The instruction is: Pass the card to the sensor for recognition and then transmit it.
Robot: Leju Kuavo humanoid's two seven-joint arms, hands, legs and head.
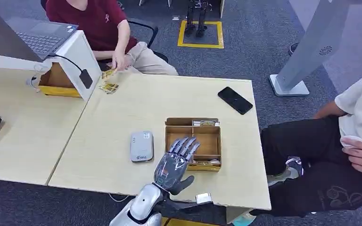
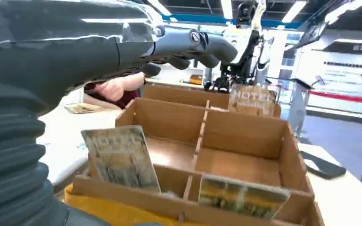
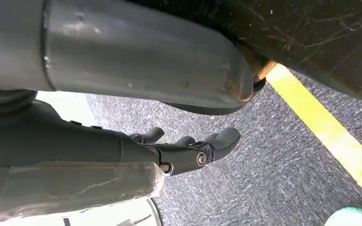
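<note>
Cards [image 2: 121, 157] lean upright in the near compartments of the wooden box [image 1: 206, 142]. Left hand [image 1: 176, 160] hovers over that box, fingers [image 2: 202, 44] spread, empty. Right hand [image 3: 188, 148] hangs below, open and empty. A shallow pinch could tip the leaning card flat or nudge the box toward the sensor [image 1: 141, 146].
</note>
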